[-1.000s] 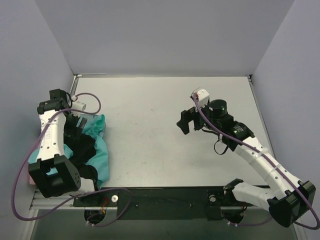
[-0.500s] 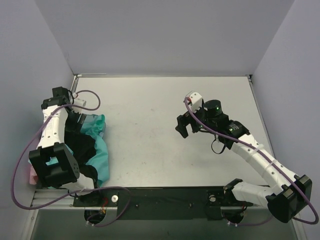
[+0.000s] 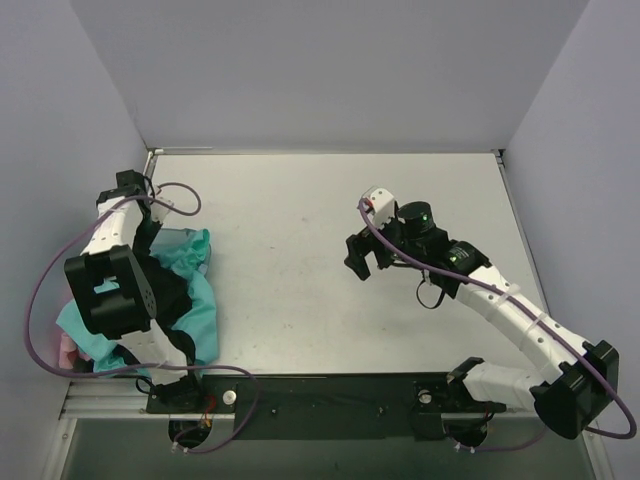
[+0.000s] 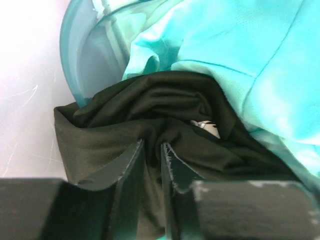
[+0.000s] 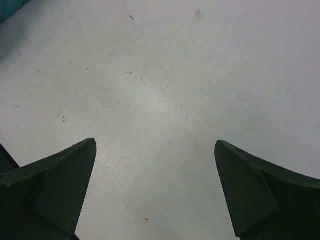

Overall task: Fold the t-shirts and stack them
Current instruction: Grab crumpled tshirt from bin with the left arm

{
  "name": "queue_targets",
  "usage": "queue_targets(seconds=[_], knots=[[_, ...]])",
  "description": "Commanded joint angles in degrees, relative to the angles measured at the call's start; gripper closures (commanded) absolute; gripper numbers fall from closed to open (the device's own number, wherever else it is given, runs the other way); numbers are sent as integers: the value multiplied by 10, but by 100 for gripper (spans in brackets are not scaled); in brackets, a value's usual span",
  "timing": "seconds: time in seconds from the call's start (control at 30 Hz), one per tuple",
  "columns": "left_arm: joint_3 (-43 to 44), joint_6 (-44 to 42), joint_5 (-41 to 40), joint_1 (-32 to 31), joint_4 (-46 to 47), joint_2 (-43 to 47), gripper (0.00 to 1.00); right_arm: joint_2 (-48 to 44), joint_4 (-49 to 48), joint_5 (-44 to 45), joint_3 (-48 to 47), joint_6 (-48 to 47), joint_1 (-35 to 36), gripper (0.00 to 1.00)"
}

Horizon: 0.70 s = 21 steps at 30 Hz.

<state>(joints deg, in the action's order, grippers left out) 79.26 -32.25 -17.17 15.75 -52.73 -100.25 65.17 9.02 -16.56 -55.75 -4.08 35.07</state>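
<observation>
Your tees lie heaped at the near-left corner of the desk (image 3: 300, 190): pink tee (image 3: 67, 346), teal tee (image 3: 203, 305), black tee (image 4: 150, 105). Farther along that left edge, the left jaws, nearly closed, pinch a fold of the black tee. The right jaws gape wide mid-desk, well apart to the heap's right.

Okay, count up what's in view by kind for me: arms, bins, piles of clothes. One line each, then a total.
Arms: 2, left arm and right arm
Bin: 1
Shirt pile: 1, showing a black shirt, teal cloth and pink cloth; single shirts can't be counted
Total: 4
</observation>
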Motion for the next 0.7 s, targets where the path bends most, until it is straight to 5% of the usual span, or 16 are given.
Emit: queue_targets(seconds=[0.0, 0.03, 0.07, 0.27, 0.47, 0.67], knots=[[39, -24, -42, 0, 18, 19, 82, 17, -1, 5, -29, -3, 9, 0], [41, -26, -44, 0, 16, 23, 96, 19, -2, 6, -32, -6, 9, 0], [44, -33, -45, 0, 13, 31, 99, 21, -2, 6, -32, -11, 9, 0], [25, -84, -93, 1, 71, 72, 100, 25, -7, 2, -47, -25, 10, 0], [257, 13, 94, -14, -52, 100, 100, 21, -7, -1, -87, -16, 9, 0], [533, 152, 380, -25, -35, 123, 100, 10, -16, 4, -150, 21, 12, 0]])
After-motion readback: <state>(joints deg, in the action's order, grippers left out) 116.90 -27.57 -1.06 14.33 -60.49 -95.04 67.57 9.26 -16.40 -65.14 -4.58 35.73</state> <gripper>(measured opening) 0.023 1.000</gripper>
